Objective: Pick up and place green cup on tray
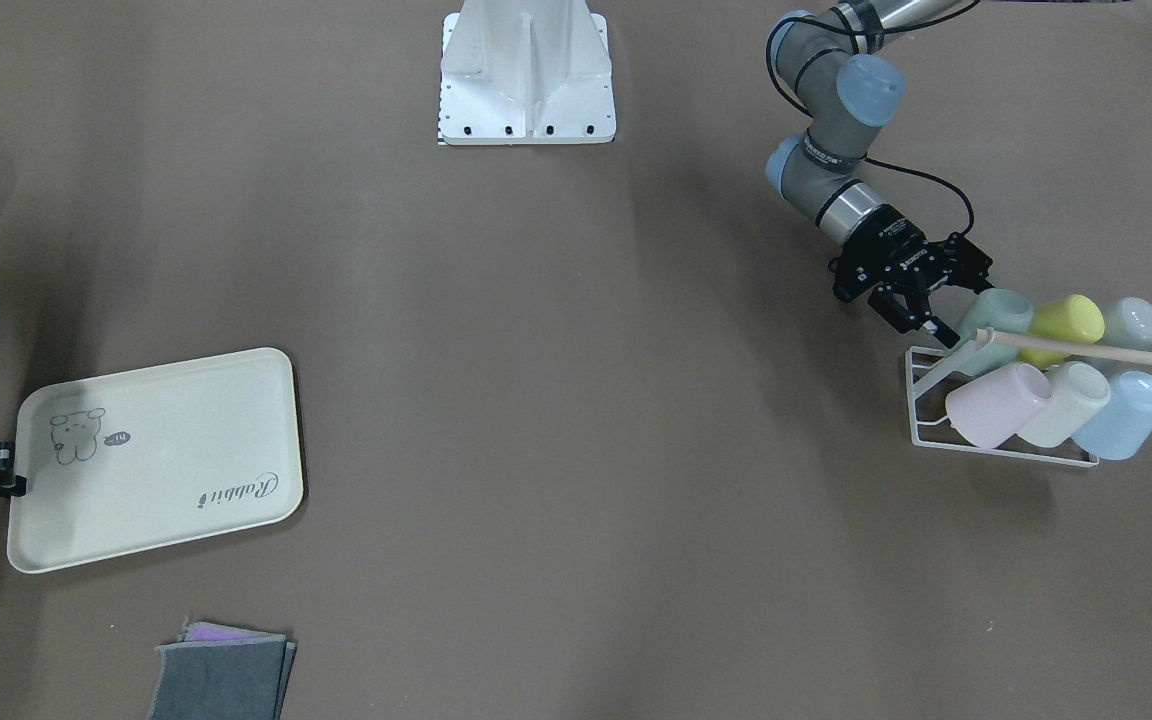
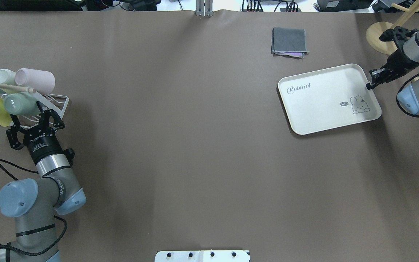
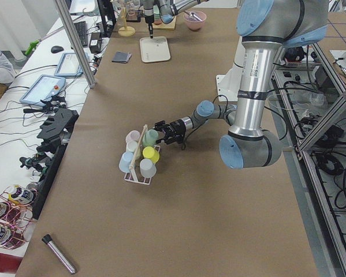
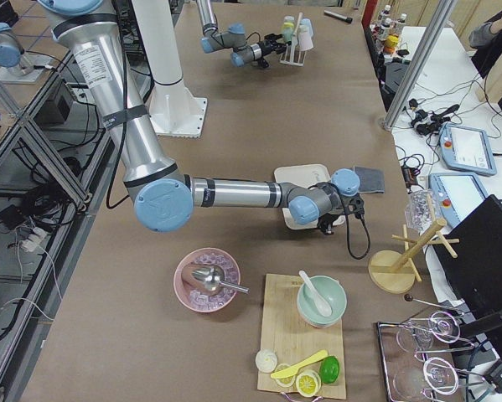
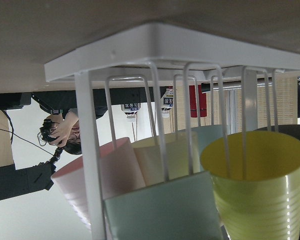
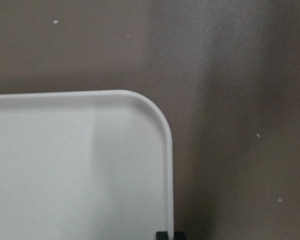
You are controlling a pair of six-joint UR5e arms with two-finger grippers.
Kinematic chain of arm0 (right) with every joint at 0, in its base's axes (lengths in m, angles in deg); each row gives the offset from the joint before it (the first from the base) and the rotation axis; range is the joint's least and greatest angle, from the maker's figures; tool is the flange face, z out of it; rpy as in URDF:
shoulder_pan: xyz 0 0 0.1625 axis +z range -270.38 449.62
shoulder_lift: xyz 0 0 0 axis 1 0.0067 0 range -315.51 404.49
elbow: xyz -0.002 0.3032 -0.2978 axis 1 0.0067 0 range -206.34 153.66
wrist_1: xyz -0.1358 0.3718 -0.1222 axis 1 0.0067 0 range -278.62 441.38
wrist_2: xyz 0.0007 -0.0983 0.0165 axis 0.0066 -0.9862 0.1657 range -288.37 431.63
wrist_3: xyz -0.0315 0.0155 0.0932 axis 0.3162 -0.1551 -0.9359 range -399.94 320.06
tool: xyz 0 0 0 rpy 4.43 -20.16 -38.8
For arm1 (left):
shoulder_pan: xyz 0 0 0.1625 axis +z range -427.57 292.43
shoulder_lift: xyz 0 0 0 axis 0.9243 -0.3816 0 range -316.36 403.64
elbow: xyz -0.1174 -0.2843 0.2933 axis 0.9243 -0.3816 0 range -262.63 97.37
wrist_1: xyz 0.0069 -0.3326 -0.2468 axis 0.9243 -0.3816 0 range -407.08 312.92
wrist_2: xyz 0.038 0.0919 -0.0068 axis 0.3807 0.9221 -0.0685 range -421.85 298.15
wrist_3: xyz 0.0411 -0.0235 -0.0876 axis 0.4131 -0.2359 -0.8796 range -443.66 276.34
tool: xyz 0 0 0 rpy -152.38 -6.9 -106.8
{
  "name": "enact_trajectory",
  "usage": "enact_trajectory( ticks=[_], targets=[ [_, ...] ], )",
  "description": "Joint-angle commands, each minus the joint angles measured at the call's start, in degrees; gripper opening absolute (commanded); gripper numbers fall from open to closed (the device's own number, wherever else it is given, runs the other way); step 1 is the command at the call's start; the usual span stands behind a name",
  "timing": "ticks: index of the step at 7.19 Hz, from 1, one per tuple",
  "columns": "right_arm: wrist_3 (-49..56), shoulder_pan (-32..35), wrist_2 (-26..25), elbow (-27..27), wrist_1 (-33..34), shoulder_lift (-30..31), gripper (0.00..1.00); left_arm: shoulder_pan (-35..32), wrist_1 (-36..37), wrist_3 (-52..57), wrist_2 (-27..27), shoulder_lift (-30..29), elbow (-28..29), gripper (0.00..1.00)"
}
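The pale mint-green cup (image 2: 20,103) hangs upside down on a white wire rack (image 2: 58,100) with several other pastel cups; it also shows in the front view (image 1: 996,315) and fills the lower middle of the left wrist view (image 5: 165,210). My left gripper (image 2: 42,117) is open, its fingers right at the cup's sides and the rack's edge, not closed on it. The cream tray (image 2: 326,98) lies empty on the far side. My right gripper (image 2: 370,83) is shut on the tray's rim (image 6: 169,190) near the middle of a short side.
A yellow-green cup (image 5: 260,185) and a pink cup (image 5: 84,185) flank the green one. A wooden rod (image 1: 1086,348) crosses above the rack. A folded grey cloth (image 2: 289,42) lies near the tray. The robot's white base (image 1: 526,80) stands mid-table.
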Motion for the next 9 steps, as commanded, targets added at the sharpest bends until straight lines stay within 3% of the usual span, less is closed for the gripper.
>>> enact_trajectory(
  ticks=[1,4,6,8,9],
  targets=[
    [0.05,1.88,2.54,-0.1,-0.12,-1.54,0.0,-0.02,0.0,0.0,0.0,0.0,-0.03,0.29],
    [-0.21,4.34,6.77,-0.1,-1.36,-3.74,0.0,0.24,2.89,-0.18,-0.18,0.35,-3.63,0.26],
    [-5.89,3.91,7.13,-0.1,-1.62,-7.94,0.0,0.42,3.25,-0.09,-0.36,0.53,-4.96,0.26],
    [-12.5,1.64,6.52,-0.02,-1.71,-11.64,0.0,0.59,4.48,0.43,-0.27,-0.26,-4.16,0.95],
    [-14.78,0.75,6.51,-0.02,-1.71,-12.53,0.0,0.85,4.49,0.7,-0.27,-0.26,-4.08,0.97]
  ],
)
